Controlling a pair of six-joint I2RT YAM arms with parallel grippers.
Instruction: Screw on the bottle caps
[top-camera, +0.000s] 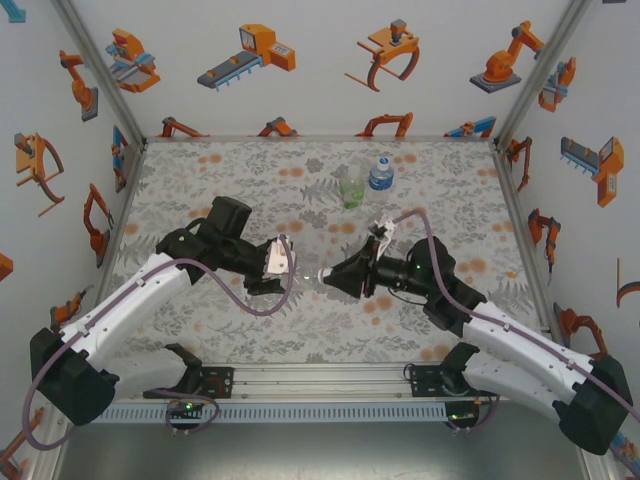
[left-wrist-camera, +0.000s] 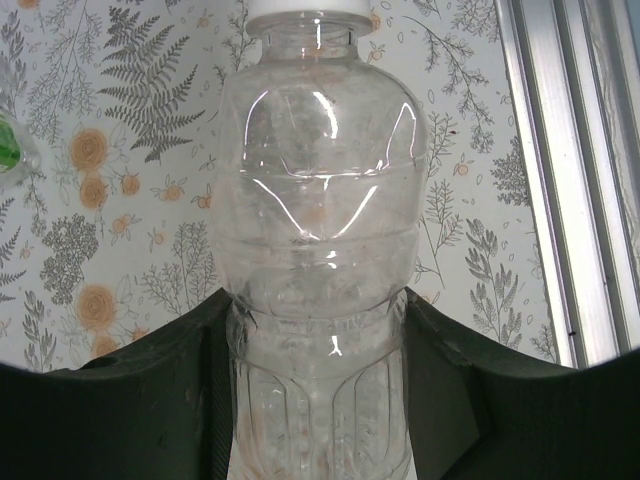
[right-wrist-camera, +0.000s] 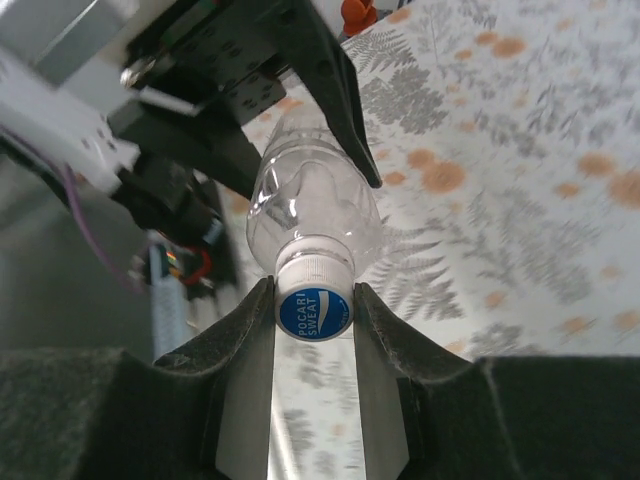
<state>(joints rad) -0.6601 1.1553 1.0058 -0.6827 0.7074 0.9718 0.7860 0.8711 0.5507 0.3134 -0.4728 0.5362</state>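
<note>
Gripping plain clear bottle (left-wrist-camera: 320, 230) sideways mid-frame, left gripper (top-camera: 288, 264) jaws clamped on its body, right gripper (top-camera: 332, 277) jaws pinched on white cap (right-wrist-camera: 314, 300) at its neck, green-label bottle (top-camera: 351, 188) and blue-label bottle (top-camera: 380, 174) upright, upper centre of floral table (top-camera: 200, 320)

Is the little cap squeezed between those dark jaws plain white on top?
No, the cap between the jaws has a round blue logo on top; only its ribbed side is white.

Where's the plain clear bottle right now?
Plain bottle: table centre in the top view, held sideways in the left gripper, its bottle cap pinched by the right gripper; green bottle and blue bottle stand behind.
</note>
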